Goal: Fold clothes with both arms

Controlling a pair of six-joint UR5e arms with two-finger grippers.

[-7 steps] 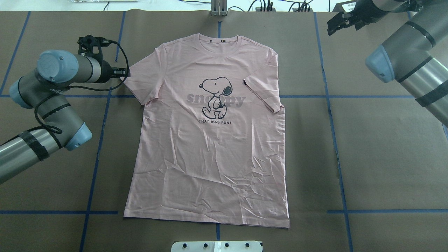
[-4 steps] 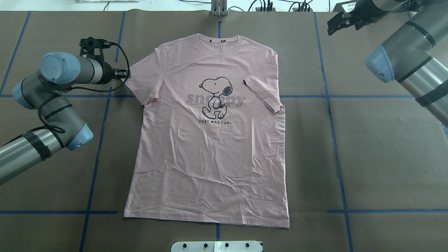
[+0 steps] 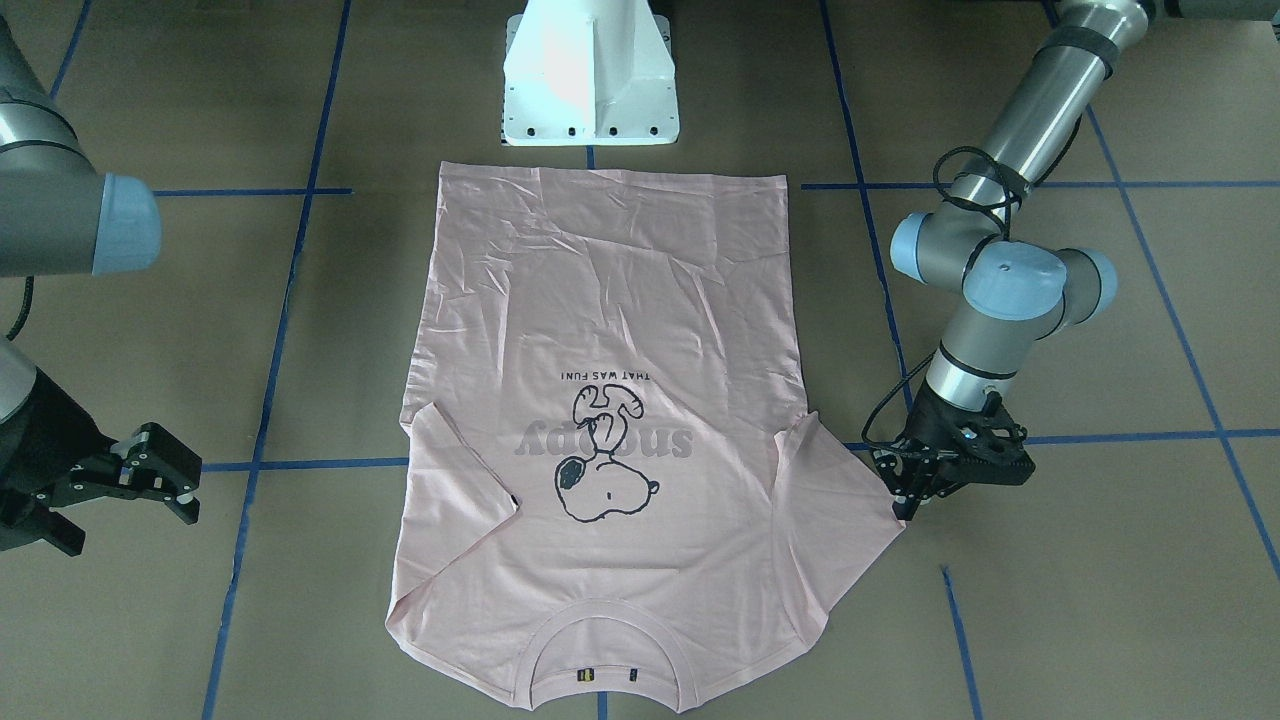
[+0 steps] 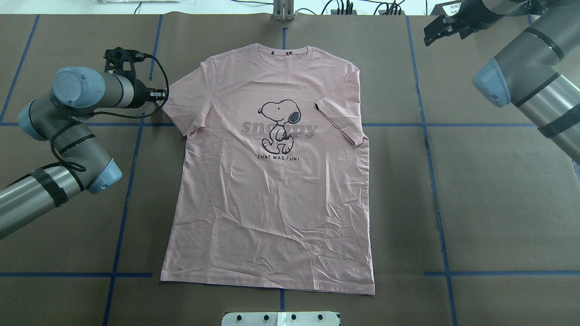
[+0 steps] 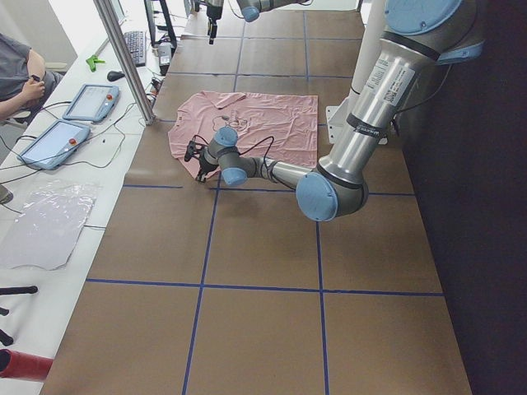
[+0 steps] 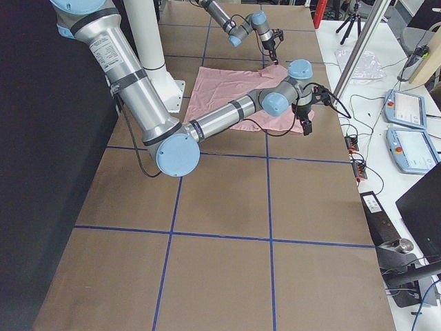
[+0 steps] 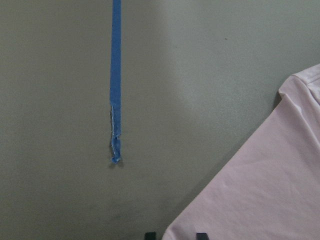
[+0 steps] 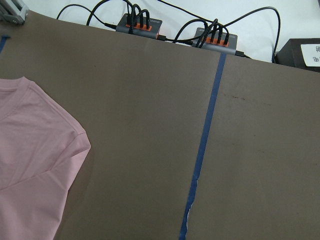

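Only the left arm (image 4: 77, 90) has shifted: its blue-capped wrist sits slightly nearer the shirt than a moment ago, while the left hand (image 4: 161, 94) stays at the same sleeve edge. The right arm (image 4: 521, 77) and the shirt have not moved. One pale pink T-shirt (image 4: 272, 203) lies flat, print up, in the middle of the brown desk (image 4: 498, 203), collar towards 12 o'clock in the overhead view. Its 9 o'clock sleeve (image 4: 186, 102) is spread out, and its 3 o'clock sleeve (image 4: 340, 117) is folded in over the chest. The left hand is low at the outer corner of the spread sleeve. In the left wrist view its two black fingertips (image 7: 201, 235) stand a little apart with the sleeve corner between them, not pressed together. The right hand (image 4: 428, 35) hangs at about 1 o'clock from the shirt, well apart from it, with its fingers spread and gripping nothing. Blue tape lines (image 4: 131, 181) cross the desk. One white pedestal (image 3: 590, 70) stands at the hem end.
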